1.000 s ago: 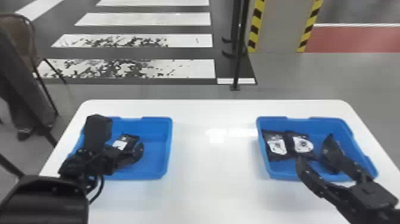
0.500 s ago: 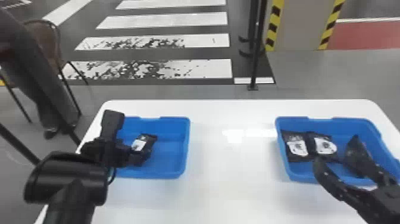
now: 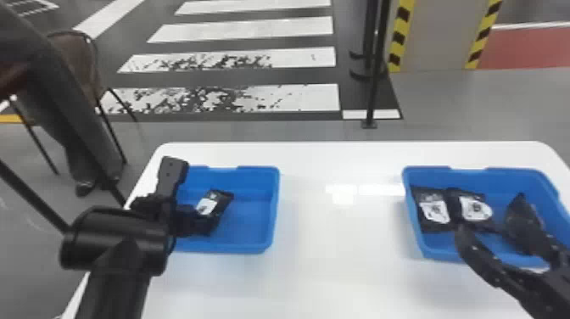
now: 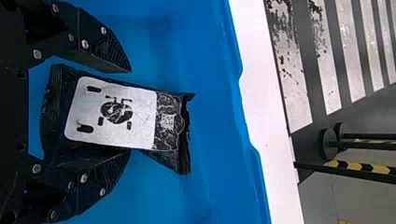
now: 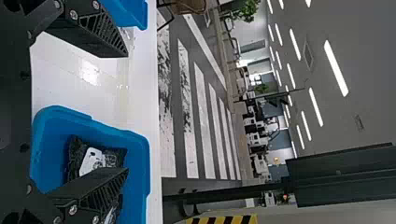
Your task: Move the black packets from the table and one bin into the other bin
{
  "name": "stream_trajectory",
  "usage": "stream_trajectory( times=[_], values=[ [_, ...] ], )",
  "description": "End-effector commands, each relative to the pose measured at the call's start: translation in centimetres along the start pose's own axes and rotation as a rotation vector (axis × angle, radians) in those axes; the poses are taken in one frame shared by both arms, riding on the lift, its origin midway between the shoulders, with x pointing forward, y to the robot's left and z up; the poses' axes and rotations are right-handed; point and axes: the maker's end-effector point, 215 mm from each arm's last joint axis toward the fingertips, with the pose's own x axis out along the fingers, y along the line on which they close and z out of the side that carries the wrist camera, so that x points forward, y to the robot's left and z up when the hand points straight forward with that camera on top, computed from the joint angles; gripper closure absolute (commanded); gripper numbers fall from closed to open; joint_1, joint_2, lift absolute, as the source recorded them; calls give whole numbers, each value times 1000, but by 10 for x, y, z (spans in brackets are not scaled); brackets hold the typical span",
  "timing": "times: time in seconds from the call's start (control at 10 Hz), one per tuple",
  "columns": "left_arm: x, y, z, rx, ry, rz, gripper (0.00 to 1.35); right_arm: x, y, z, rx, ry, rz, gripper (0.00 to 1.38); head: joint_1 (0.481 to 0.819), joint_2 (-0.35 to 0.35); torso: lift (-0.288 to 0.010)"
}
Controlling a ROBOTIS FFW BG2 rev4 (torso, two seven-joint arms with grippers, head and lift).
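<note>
Left of centre in the head view, L bin [image 3: 273, 212] sits on the white table [image 3: 339, 263] w/ a white-labelled black packet [image 4: 112, 114] lying in it, slanted twd upper right of frame. L gripper [image 4: 130, 111] is down at that pkt, fingers spread, one each side, no pinch as yet. At right of frame, R bin [image 3: 500, 172] holds the left-hand pkt [image 3: 432, 212] and its neighbour [image 3: 475, 208], side by side nr its left wall. R gripper [image 3: 491, 213] is over that bin, fingers wide apart, gripping nothing. Progress: R bin looks like the destination, so prob. 2 pkts in & 1 to go, as far as shown. Left to do: close on the L bin pkt, lift, carry across, drop it in w/ the others, R gripper prob. needing to give room
</note>
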Motion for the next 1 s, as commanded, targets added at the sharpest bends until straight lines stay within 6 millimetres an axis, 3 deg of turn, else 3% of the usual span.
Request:
stream_trajectory(
  times=[0.0,0.1,0.2,0.4,0.5,0.7,0.9],
  values=[
    [-1,5,-10,-3,55,25,918,0,0,-1,1,0,1,160,695,132,-110],
    [-2,8,-13,5,74,41,1141,0,0,1,-1,-4,2,160,695,138,-110],
    [-2,8,-15,7,79,45,1213,1,0,2,0,-10,4,160,695,141,-110],
    [0,1,-4,20,26,20,1213,0,1,6,-2,-25,8,160,695,146,-110],
    [0,-9,14,27,-41,-16,1213,0,1,9,4,-33,11,160,695,142,-110],
    [-30,-17,58,51,-192,-27,1213,2,5,17,0,-50,18,160,695,120,-110],
    [-67,-34,85,66,-316,-49,1213,9,15,29,11,-76,46,160,695,101,-110]
  ],
)
